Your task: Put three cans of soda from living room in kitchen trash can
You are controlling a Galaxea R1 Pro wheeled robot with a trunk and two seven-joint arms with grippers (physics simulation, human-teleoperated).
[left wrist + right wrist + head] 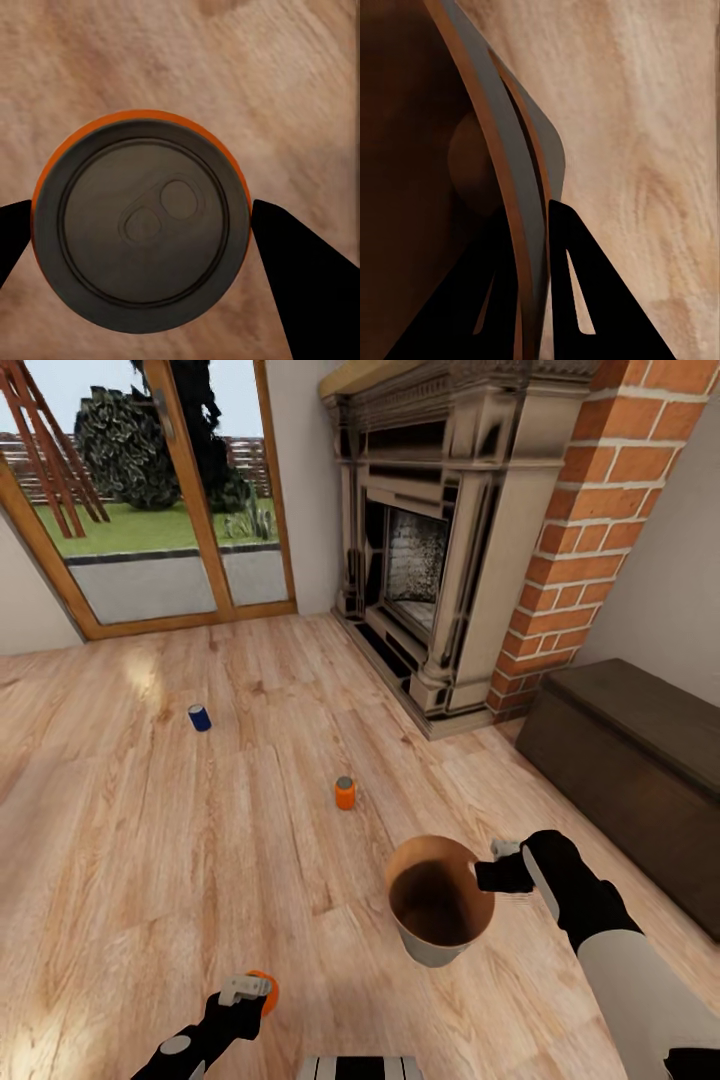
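Light wood plank floor [150,840] runs from the glass doors to the ornate fireplace [440,550] and brick chimney. Directly beneath the left tool [142,225] stands an orange can [142,221], a finger on either side, seemingly clamped on it. The right tool [487,875] pinches the rim of the trash can [440,905], held off the floor. Ahead of both tools sit another orange can [345,793] and, farther off, a blue can [200,718]. These look light, rigid and slick; gripping mid-body seems safest. No lettering is legible.
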